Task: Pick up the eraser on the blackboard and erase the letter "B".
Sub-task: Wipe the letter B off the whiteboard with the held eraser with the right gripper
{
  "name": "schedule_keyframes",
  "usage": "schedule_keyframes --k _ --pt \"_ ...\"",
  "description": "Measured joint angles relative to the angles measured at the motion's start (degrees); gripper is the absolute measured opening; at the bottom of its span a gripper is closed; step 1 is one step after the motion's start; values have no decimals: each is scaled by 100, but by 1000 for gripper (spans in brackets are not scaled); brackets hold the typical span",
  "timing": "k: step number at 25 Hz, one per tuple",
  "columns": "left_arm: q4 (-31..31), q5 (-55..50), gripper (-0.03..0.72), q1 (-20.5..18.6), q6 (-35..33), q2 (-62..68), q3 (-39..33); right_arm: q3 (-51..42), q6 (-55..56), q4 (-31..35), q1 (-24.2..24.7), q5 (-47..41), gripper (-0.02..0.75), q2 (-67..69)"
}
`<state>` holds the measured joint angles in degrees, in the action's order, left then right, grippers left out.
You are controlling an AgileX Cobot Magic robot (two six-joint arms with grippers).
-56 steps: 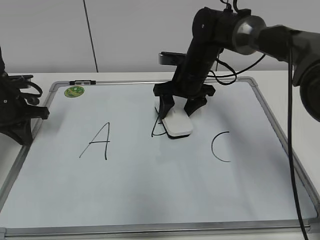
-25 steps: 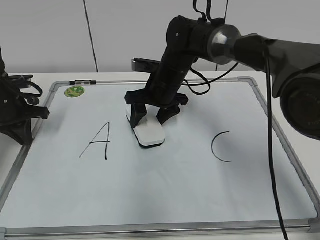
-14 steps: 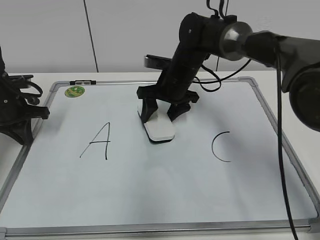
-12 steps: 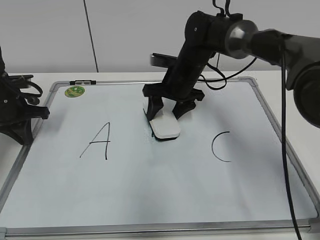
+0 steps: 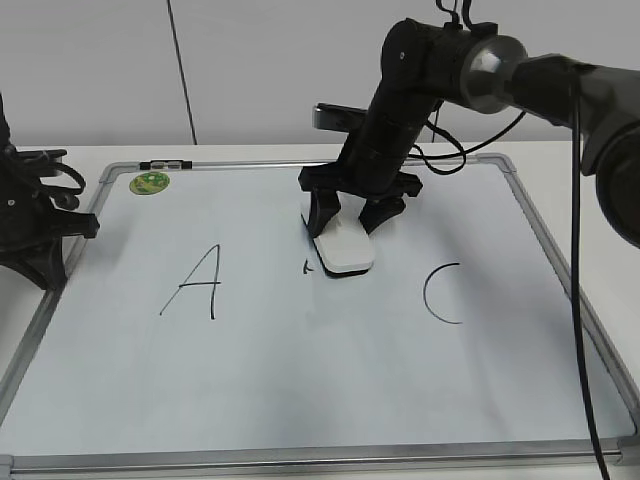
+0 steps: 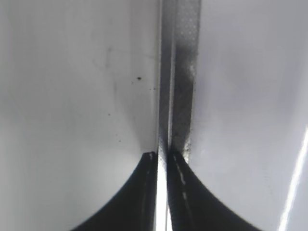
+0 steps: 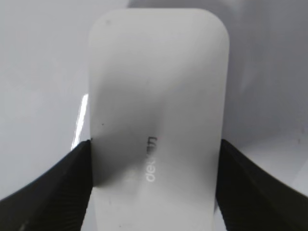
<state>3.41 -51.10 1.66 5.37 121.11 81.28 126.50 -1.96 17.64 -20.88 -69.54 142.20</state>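
Most of the letter "B" [image 5: 307, 267] is erased; a small black trace remains.
Right gripper [image 5: 350, 222] clamps the eraser [image 5: 344, 249] flat on the blackboard [image 5: 300, 380], just right of the trace; one more pass seems needed.

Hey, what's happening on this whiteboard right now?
The right end effector grips a white eraser and presses it on the whiteboard between the letters A and C. Only a small black speck of the middle letter remains. The left end effector rests shut at the board's left frame.
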Motion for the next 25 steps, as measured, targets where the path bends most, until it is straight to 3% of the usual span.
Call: schedule_keyframes --k 15,25 --pt "0 0 40 0 0 0 0 0 10 15 -248 12 540 11" --pt "0 0 40 0 0 0 0 0 24 501 -708 32 540 55"
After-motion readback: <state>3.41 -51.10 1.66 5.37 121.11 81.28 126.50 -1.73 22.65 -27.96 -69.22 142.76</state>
